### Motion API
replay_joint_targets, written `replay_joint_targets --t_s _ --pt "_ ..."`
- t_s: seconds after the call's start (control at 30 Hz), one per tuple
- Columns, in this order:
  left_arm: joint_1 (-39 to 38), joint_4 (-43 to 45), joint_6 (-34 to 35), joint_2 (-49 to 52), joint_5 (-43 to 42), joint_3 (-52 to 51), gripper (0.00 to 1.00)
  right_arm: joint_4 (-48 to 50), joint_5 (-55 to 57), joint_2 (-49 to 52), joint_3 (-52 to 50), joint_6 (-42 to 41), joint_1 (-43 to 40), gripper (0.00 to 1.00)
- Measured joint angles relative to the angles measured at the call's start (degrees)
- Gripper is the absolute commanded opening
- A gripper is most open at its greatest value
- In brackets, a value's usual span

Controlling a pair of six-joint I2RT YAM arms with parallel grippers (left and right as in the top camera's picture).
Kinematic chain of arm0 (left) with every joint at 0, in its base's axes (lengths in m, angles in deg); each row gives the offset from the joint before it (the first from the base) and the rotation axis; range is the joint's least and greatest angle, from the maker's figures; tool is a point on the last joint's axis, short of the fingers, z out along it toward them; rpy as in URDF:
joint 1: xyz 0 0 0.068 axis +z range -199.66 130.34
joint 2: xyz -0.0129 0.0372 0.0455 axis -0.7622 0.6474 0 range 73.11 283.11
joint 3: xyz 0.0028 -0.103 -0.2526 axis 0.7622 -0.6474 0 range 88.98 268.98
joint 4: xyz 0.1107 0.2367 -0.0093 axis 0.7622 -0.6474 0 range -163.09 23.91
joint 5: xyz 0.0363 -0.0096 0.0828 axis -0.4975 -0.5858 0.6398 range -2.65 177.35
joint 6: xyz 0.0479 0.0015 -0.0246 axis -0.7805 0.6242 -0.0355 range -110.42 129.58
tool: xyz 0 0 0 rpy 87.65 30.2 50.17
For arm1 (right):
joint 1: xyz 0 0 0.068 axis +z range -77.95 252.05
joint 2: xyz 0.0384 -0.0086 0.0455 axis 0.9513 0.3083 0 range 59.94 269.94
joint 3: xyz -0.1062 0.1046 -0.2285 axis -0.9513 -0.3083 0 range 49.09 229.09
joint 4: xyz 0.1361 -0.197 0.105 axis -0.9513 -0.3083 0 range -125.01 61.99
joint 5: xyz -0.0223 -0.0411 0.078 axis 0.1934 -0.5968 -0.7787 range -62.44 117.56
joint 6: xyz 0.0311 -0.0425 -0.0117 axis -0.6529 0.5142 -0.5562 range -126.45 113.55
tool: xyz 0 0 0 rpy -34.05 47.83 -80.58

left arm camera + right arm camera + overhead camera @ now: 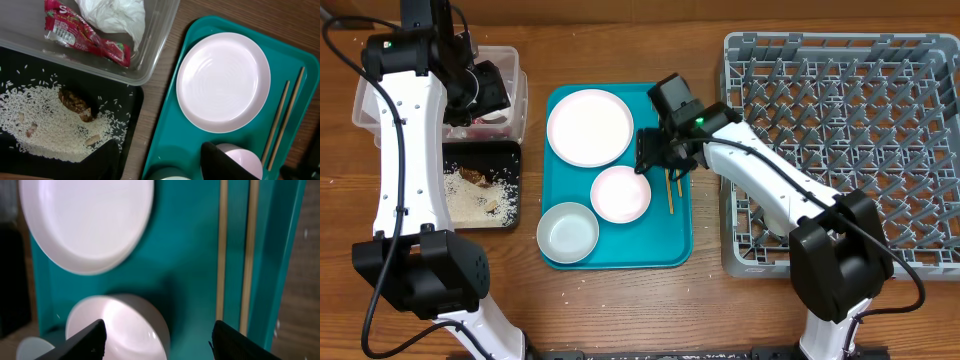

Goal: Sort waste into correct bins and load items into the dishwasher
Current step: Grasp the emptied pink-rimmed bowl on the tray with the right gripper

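The right gripper (656, 152), jaws apart and empty, is hovering over the flat teal tray (672, 245), just beside the round white bowl (620, 194) and two thin wooden chopsticks (670, 192). The left gripper (485, 92), jaws also apart, is hanging above the clear rectangular plastic tub (161, 44), which is holding the red crinkled snack wrapper (85, 35) and crumpled white tissue (115, 15).

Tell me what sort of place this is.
Probably a lab mock-up of a dish-clearing station: a grey dish rack, a teal tray carrying a plate, and a tub holding a wrapper and tissue.

One plate (589, 126), two bowls (620, 193), two chopsticks (222, 255)
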State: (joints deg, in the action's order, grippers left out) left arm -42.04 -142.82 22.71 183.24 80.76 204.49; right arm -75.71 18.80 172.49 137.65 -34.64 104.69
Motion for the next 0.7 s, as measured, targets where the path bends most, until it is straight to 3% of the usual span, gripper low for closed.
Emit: replay_joint_targets --t_s 0.1,0.3,0.67,0.7 --pt "0.00 0.00 -0.02 0.00 -0.13 0.00 0.64 -2.43 0.00 0.00 -0.31 1.44 1.62 0.66" --pt "0.00 0.02 -0.39 0.00 -0.15 0.00 1.00 2.43 -0.07 0.00 -6.38 2.25 4.22 0.51" --pt "0.00 0.00 -0.46 0.00 -0.13 0.00 1.00 5.35 0.00 0.00 -9.27 2.91 4.42 0.04" --pt "0.00 0.00 -0.46 0.00 -0.13 0.00 1.00 5.35 0.00 0.00 -9.27 2.80 4.42 0.04"
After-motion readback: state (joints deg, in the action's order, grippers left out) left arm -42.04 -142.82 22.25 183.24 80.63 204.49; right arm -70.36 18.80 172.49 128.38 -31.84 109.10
